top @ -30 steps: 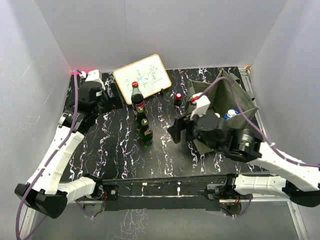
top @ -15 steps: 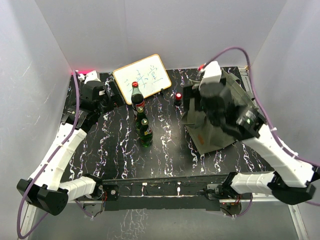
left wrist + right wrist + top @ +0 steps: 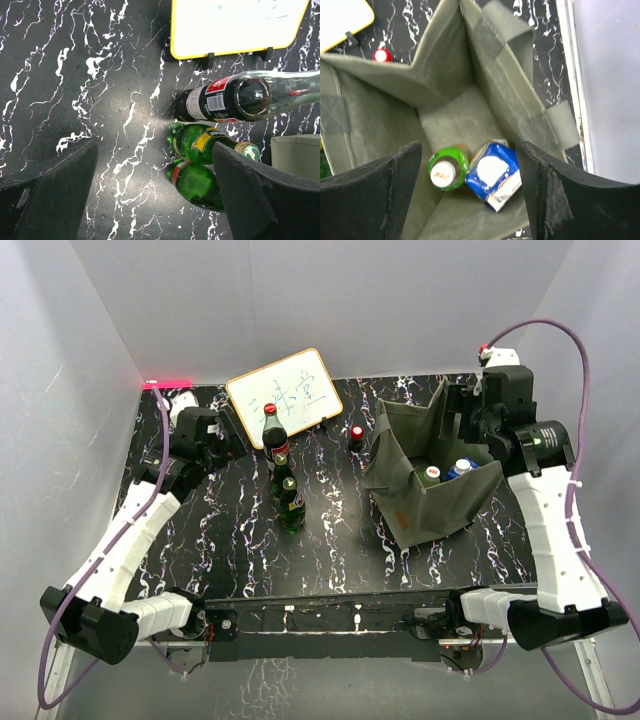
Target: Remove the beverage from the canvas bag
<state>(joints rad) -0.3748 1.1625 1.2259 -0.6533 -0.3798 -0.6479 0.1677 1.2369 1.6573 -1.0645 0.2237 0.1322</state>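
The olive-green canvas bag stands open at the right of the table. Inside it stand a green-labelled bottle with a white cap and a blue and white carton. My right gripper hangs open and empty above the bag's far right rim. In the right wrist view the gripper looks straight down into the bag, with the bottle and the carton below, between its fingers. My left gripper is open and empty at the far left.
A cola bottle and two green bottles stand mid-table; they also show in the left wrist view. A whiteboard leans at the back. A small red-capped bottle stands left of the bag.
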